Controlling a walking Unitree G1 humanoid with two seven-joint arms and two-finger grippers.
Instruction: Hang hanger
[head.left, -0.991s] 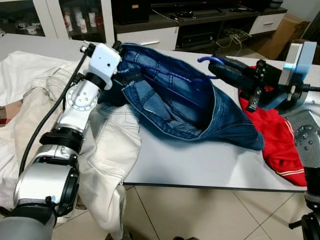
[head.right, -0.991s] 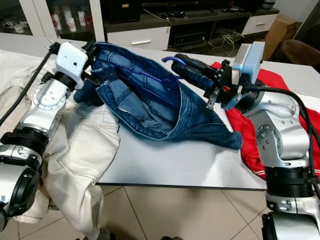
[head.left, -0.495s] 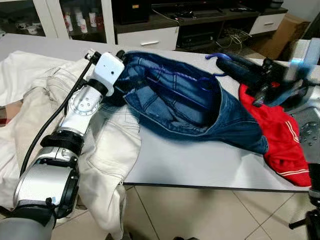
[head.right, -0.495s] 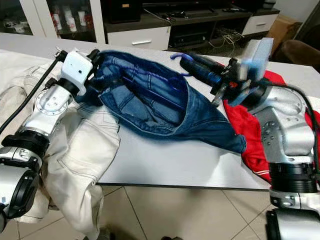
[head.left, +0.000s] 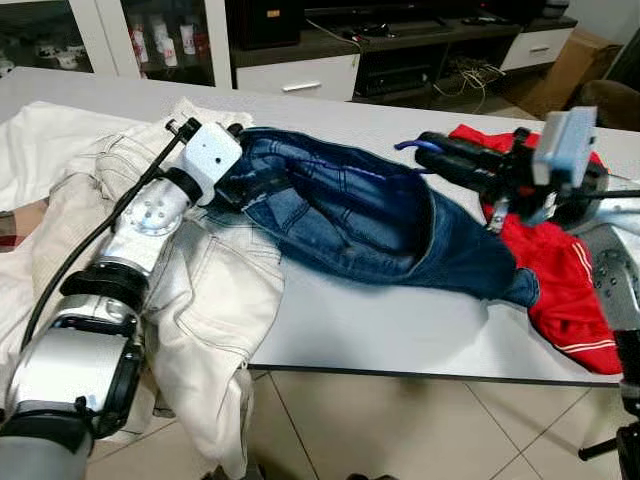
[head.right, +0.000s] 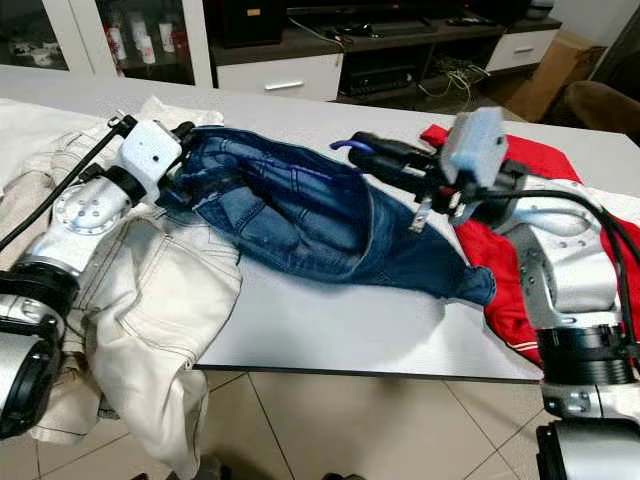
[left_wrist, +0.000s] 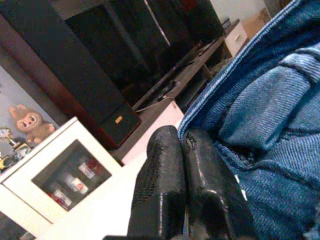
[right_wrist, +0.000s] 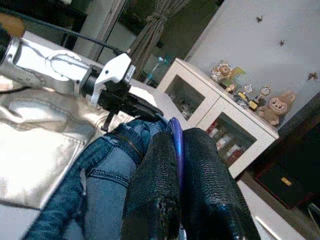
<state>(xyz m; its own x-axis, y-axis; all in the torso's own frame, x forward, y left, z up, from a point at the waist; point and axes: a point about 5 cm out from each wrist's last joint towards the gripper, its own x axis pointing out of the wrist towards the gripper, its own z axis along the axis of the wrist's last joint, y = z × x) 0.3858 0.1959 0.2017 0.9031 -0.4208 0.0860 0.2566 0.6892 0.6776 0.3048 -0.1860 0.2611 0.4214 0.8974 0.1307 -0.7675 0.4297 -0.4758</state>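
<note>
Blue jeans (head.left: 360, 220) lie stretched across the grey table (head.left: 400, 330). My left gripper (head.left: 238, 185) is shut on the waistband at their left end; the left wrist view has both fingers (left_wrist: 165, 165) pressed together against the denim (left_wrist: 270, 100). Above the jeans' right end, my right gripper (head.left: 430, 155) is shut on the hook of a blue-purple hanger (head.right: 345, 145). The right wrist view shows that hook (right_wrist: 173, 122) pinched between the black fingers (right_wrist: 155, 170). The rest of the hanger is hidden inside the jeans.
Cream trousers (head.left: 200, 300) hang over the table's left front edge, under my left arm. A red garment (head.left: 560, 280) lies at the right, below my right arm. A white cabinet (head.left: 290, 70) and a dark TV stand are behind the table. Tiled floor (head.left: 400, 430) is in front.
The jeans were held up and gaping open; now they have sunk flatter onto the table. My right gripper has moved lower and a little right with the hanger hook; the left has dropped slightly.
</note>
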